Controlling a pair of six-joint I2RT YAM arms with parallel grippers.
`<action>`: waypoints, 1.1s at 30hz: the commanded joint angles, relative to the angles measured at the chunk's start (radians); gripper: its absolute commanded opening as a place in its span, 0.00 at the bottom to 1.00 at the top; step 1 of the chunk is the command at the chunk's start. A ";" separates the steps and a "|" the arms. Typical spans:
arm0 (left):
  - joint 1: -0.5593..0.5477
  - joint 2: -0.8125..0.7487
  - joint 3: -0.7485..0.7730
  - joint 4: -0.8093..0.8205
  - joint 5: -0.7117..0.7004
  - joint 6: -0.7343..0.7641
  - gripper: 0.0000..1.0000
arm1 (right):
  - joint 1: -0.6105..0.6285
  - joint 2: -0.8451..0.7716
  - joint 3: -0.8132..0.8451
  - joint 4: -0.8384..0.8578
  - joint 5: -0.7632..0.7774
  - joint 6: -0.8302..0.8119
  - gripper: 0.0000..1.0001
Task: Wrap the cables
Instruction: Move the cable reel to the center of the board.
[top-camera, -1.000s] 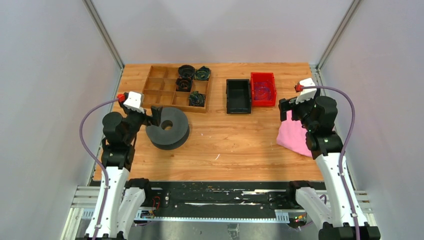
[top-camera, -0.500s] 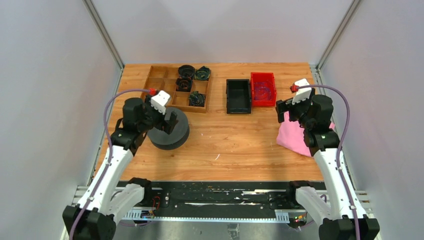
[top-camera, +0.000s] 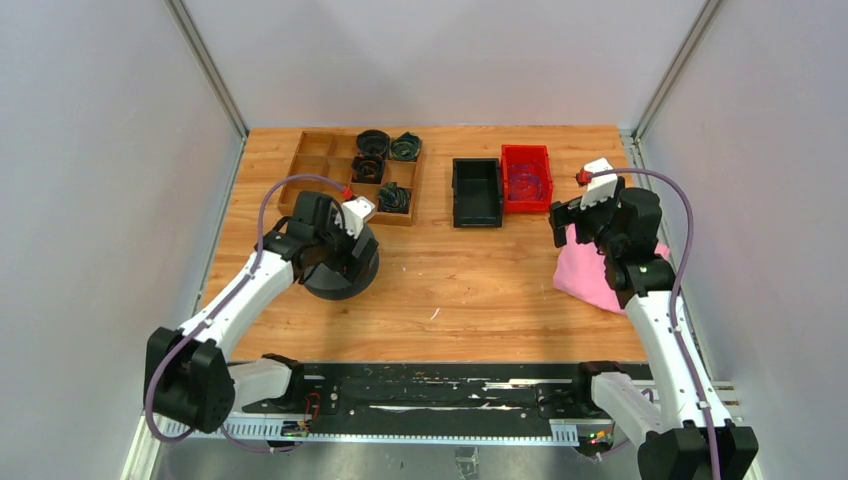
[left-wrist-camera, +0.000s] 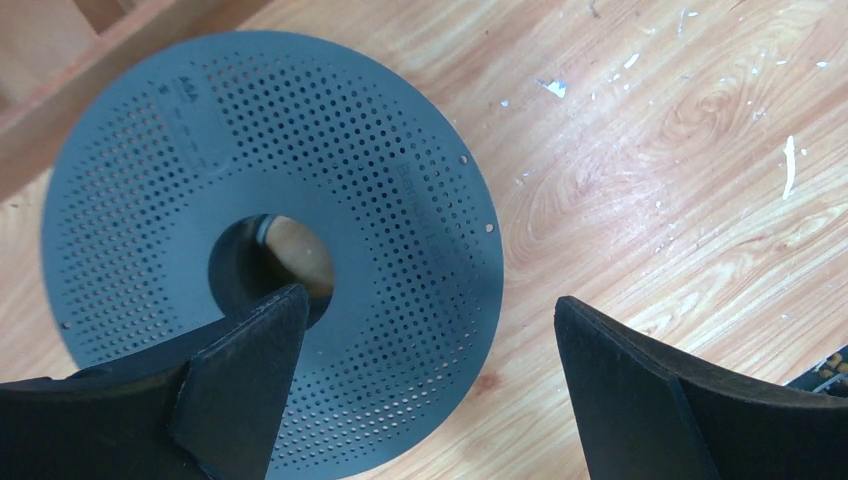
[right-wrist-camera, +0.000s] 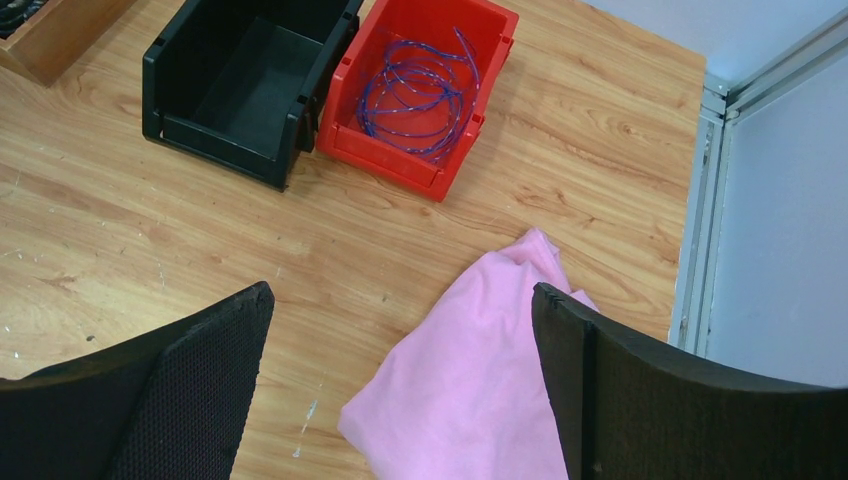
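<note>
1. Overhead, the left gripper (left-wrist-camera: 428, 303) hangs with its jaws spread wide and nothing between them.
2. Directly beneath it lies the big grey perforated plastic spool (left-wrist-camera: 400, 200), flat on the light wooden table (left-wrist-camera: 650, 180). In the wrist view, the spool's centre hole sits just off the tip of one finger (left-wrist-camera: 250, 360). The other finger (left-wrist-camera: 620, 390) is out past the spool's rim, over bare wood.
3. The right gripper (right-wrist-camera: 400, 295) is likewise fully parted and holds nothing.
4. The cables (right-wrist-camera: 415, 95), a loose tangle of very thin dark blue wire, lie ahead of the right gripper and well apart from its fingertips. They rest inside the small red plastic bin (right-wrist-camera: 400, 165).
5. A black plastic bin (right-wrist-camera: 215, 135) stands just beside the red one, ahead of that gripper's other finger.
6. A crumpled pink cloth (right-wrist-camera: 470, 390) lies on the table below the right gripper, between its fingers and closer to the one nearer the enclosure wall.
7. Beyond the left gripper stands a wooden divided tray (top-camera: 320, 175), with small black coiled bundles (top-camera: 372, 140) in several compartments.
</note>
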 joint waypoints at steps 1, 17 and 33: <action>-0.011 0.073 0.057 -0.040 -0.020 -0.045 0.98 | 0.014 0.000 -0.015 0.016 0.000 -0.014 0.99; -0.040 0.190 0.081 -0.045 -0.096 -0.068 0.98 | 0.014 -0.007 -0.029 0.032 0.013 -0.019 0.99; -0.230 0.247 0.088 -0.045 -0.115 -0.075 0.94 | 0.015 -0.001 -0.038 0.045 0.019 -0.029 0.99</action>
